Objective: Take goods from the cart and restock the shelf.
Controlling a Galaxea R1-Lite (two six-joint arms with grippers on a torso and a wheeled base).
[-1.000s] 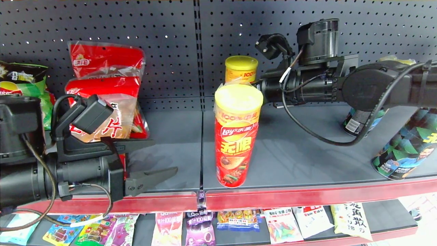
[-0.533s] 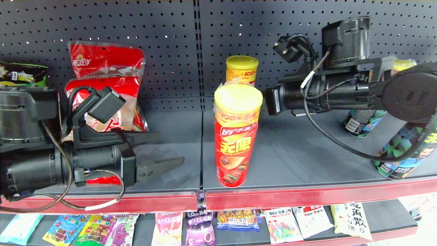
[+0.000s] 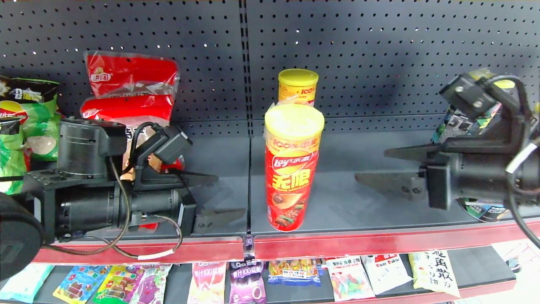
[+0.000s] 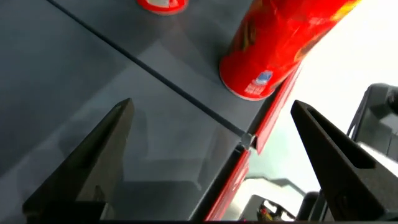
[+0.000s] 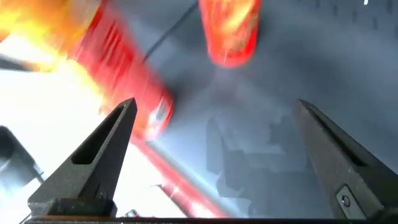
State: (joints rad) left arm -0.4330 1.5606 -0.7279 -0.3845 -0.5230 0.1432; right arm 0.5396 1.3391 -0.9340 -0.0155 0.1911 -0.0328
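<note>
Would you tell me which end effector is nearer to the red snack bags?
Left. The left end effector sits in front of the red snack bags; the right end effector is across the shelf, past the chips can.

The left claw [image 3: 230, 195] and right claw [image 3: 371, 166] look like matt black plastic. Between them, the chip can [image 3: 294, 169] has a glossy printed wrap and a dull yellow plastic lid [image 3: 294, 120]. Under both claws the shelf [image 3: 358, 198] is smooth, matt grey painted metal with a glossy red front lip [image 3: 379, 241]. Behind the left claw, the red bags [image 3: 130, 84] are shiny, crinkled film.
</note>
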